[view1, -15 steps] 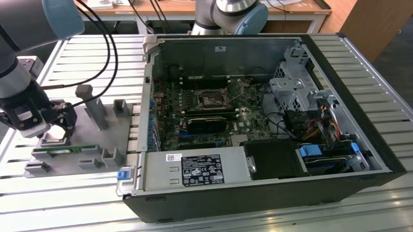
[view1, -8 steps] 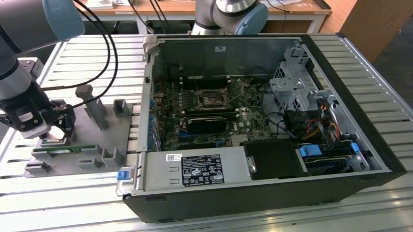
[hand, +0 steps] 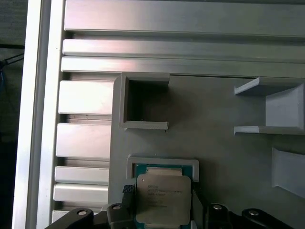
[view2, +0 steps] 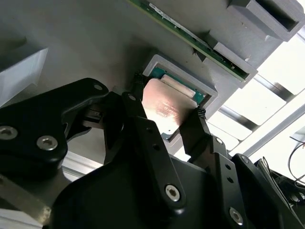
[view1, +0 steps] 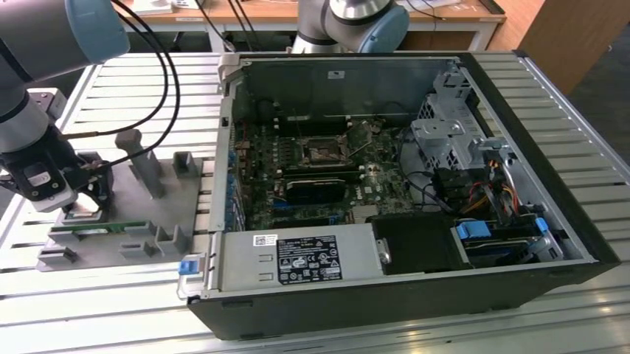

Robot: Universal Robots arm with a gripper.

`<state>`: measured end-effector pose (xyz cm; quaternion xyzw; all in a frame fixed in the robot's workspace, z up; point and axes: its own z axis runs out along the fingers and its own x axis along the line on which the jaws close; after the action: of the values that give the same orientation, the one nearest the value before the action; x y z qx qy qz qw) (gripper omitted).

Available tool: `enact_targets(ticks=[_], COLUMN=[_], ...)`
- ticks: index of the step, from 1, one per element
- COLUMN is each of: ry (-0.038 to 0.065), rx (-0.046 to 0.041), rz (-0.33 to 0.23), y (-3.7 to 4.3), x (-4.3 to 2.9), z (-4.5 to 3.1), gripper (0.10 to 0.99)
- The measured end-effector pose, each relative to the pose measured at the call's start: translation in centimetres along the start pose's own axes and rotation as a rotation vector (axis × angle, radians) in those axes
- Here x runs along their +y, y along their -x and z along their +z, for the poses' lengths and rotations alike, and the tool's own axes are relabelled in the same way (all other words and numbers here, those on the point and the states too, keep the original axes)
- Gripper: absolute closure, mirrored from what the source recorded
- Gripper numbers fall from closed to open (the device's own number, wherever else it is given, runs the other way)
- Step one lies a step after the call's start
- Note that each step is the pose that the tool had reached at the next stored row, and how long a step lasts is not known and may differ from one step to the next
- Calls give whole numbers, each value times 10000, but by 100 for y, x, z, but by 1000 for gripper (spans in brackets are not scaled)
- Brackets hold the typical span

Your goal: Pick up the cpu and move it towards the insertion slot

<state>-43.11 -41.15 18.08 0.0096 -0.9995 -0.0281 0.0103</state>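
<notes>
The gripper [view1: 84,195] hangs over the grey plastic tray [view1: 128,232], near the tray's edge at the exterior view's left. In both wrist views its 2 black fingers [view2: 200,126] press against 2 opposite edges of the cpu [hand: 164,198], clamping it. The cpu [view2: 164,107] is a thin flat square with a smooth silvery face, and it sits in or just above a shallow square recess with a raised rim. A long narrow green memory stick [view2: 190,36] stands in a tray groove nearby. Well apart, inside the open black computer case [view1: 394,313], the insertion slot [view1: 322,151] shows as a dark square in a silver frame on the green circuit board [view1: 258,166]. The tray and the case rest on a ribbed aluminium table [view1: 561,96].
</notes>
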Motion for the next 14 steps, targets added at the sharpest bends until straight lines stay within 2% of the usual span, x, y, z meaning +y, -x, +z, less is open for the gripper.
enact_targets(ticks=[14], ry=[3], rx=[-3], rz=[8], y=[0], x=[2], z=[-35], gripper=[541])
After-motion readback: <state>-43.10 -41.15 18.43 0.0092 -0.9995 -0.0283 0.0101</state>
